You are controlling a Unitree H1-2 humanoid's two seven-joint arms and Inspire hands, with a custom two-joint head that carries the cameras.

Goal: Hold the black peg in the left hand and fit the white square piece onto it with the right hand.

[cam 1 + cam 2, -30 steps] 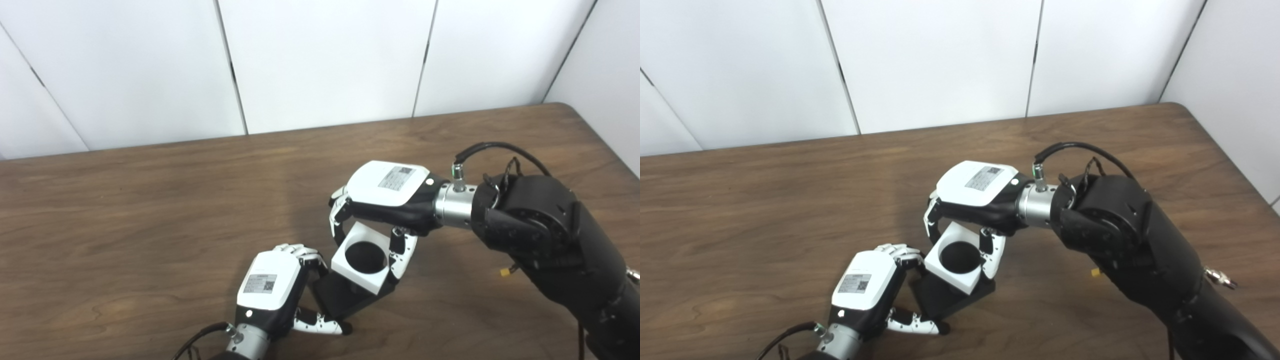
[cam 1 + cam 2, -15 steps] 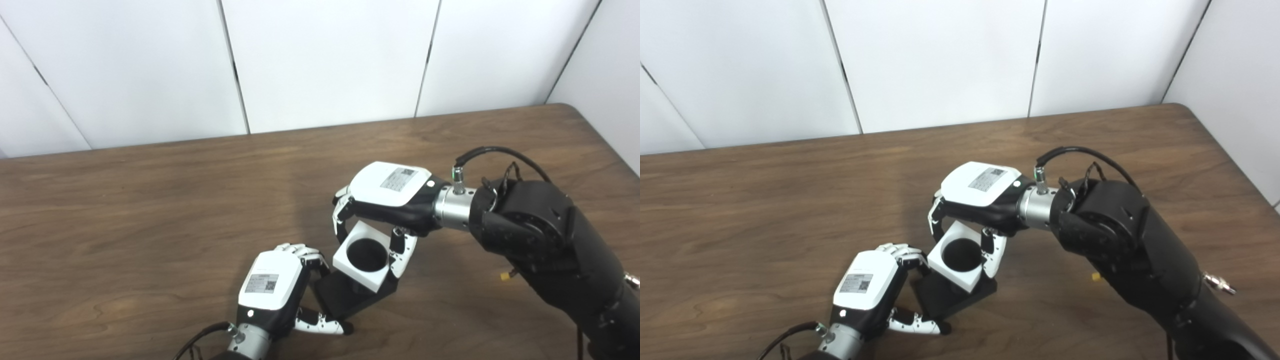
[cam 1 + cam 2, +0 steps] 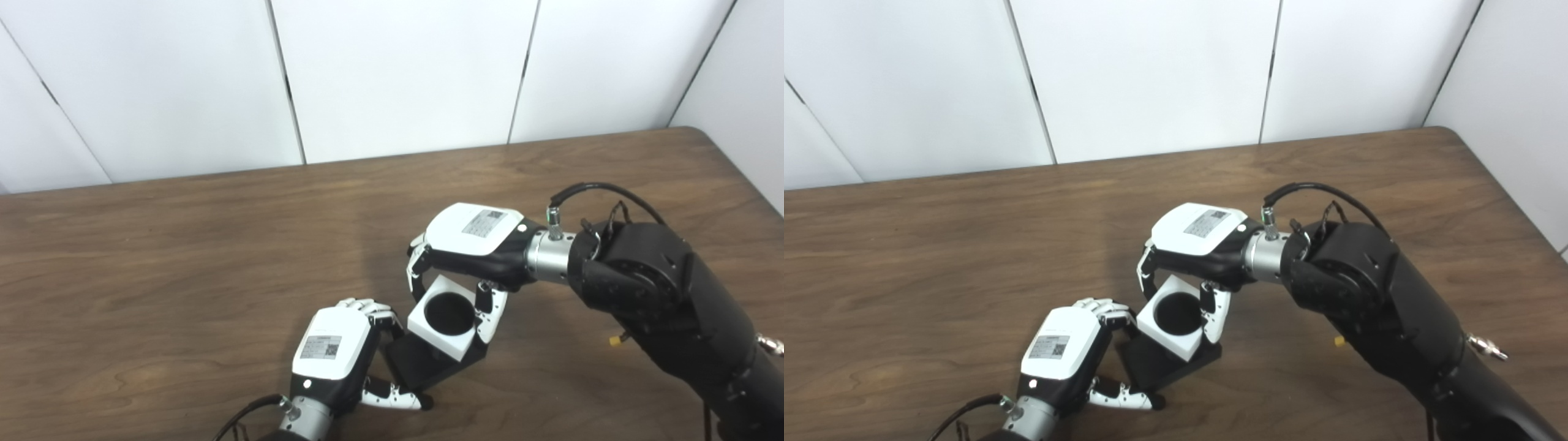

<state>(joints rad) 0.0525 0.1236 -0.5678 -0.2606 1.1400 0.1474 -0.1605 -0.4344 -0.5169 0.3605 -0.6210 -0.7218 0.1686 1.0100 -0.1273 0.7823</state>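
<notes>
The black peg's square base [image 3: 422,366] rests on the table near the front edge, and my left hand [image 3: 334,350] is shut on its left side. The white square piece [image 3: 446,318] with a round hole sits over the peg, tilted, with black showing through the hole. My right hand [image 3: 471,248] reaches in from the right above it, fingers [image 3: 418,272] at the piece's far side and thumb at its right side, shut on the white piece. The peg's shaft is hidden inside the piece.
The brown wooden table [image 3: 184,245] spreads wide to the left and back. White wall panels [image 3: 398,73] stand behind it. The right forearm [image 3: 661,294] crosses the right side of the table. A small yellow bit [image 3: 614,340] shows under that arm.
The right hand and the white piece have sunk slightly lower over the black base. The left hand holds still. The camera view shifted a little.
</notes>
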